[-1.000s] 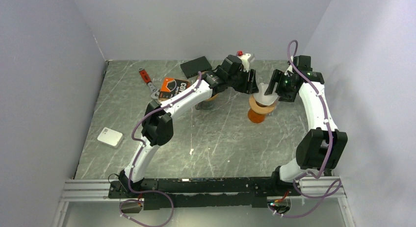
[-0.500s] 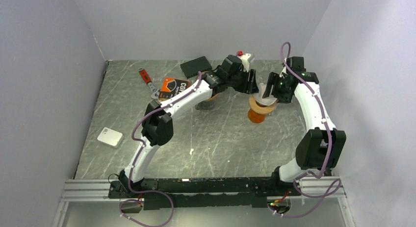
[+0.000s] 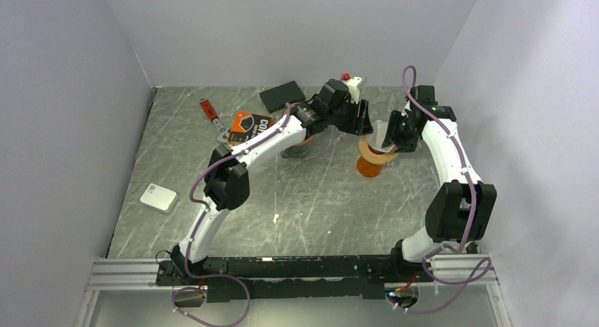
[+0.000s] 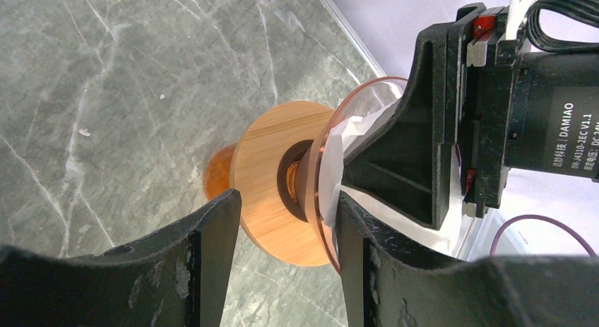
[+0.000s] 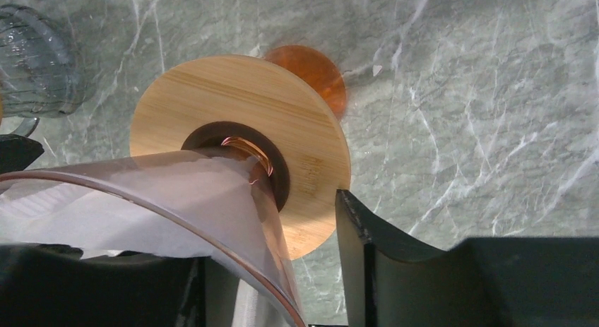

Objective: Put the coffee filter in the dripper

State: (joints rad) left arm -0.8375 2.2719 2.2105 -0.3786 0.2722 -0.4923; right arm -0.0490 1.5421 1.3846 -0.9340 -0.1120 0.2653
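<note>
The dripper (image 3: 372, 152) is a clear amber glass cone (image 5: 233, 200) in a round wooden collar (image 4: 275, 179) on an orange base (image 3: 367, 167). The white paper filter (image 5: 106, 207) sits inside the cone, and also shows in the left wrist view (image 4: 357, 133). My right gripper (image 3: 393, 138) is open. One of its fingers is inside the cone behind the filter, and the other finger (image 5: 395, 270) is outside, apart from the glass. My left gripper (image 3: 362, 122) is open at the cone's far side. The cone rim is at its right finger (image 4: 360, 263).
A glass jug (image 3: 299, 147) stands left of the dripper under the left arm and shows in the right wrist view (image 5: 35, 58). An orange-and-black coffee bag (image 3: 247, 123), a black box (image 3: 281, 95) and a red tool (image 3: 207, 109) lie at the back. A white box (image 3: 158, 197) lies at the left.
My right gripper has moved left and down; the filter was already in the cone. The left arm has not moved.
</note>
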